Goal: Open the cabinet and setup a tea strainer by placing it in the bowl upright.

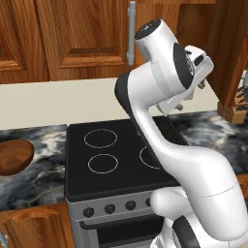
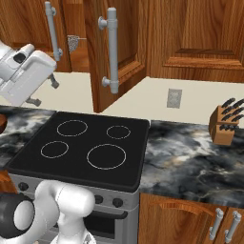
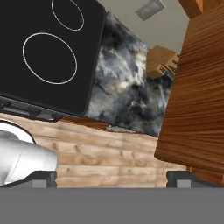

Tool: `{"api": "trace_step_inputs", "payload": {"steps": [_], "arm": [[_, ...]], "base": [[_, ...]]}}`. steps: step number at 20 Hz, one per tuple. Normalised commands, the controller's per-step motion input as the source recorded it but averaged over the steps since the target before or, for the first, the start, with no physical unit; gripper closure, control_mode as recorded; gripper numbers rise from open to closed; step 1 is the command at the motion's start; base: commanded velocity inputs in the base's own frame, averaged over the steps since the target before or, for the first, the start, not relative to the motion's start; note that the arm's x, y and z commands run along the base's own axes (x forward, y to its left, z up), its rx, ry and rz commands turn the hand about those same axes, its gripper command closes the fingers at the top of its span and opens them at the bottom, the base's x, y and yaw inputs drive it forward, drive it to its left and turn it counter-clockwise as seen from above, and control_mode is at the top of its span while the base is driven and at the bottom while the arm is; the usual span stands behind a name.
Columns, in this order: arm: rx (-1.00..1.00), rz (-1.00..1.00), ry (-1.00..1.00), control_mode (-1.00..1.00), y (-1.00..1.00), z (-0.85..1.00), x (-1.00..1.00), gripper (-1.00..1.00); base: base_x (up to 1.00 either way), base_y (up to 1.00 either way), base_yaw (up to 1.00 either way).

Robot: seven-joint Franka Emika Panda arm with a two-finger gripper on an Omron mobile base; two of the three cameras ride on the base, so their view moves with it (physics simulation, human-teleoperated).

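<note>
The jaws stand wide apart with nothing between them; in the hand view the gripper (image 3: 111,178) points down past the edge of the swung-out cabinet door (image 3: 199,100) at the black stove (image 3: 41,52) and marbled counter (image 3: 122,94). In the right base view the cabinet (image 2: 119,47) is open, and the strainer (image 2: 73,43) sits on its shelf behind the door. The bowl (image 1: 13,156) rests on the counter left of the stove. A knife block (image 2: 224,125) stands well to the right.

bowl (image 1: 14,156) cut by left edge; tea strainer (image 2: 73,43) tiny inside cabinet (image 2: 119,47).
</note>
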Motion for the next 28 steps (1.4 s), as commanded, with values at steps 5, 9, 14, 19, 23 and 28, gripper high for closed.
{"api": "trace_step_inputs", "payload": {"steps": [5,9,14,19,23,28], "arm": [[-0.15,0.02,0.08,-1.00,-0.01,0.19,0.35,-1.00],[-0.20,0.00,0.00,-1.00,-0.14,0.28,0.49,-1.00],[-0.21,0.00,0.00,-1.00,-0.17,0.20,0.38,-1.00],[-0.16,-0.05,0.00,-1.00,-0.62,0.00,0.14,-1.00],[-0.17,-0.01,0.00,-1.00,-0.55,0.00,0.10,-1.00],[-0.19,-0.13,0.00,-1.00,-0.57,0.00,0.13,-1.00]], "base": [[0.00,0.00,0.00],[0.00,0.00,0.00],[0.00,0.00,0.00],[0.00,0.00,0.00],[0.00,0.00,0.00],[0.00,0.00,0.00]]}}
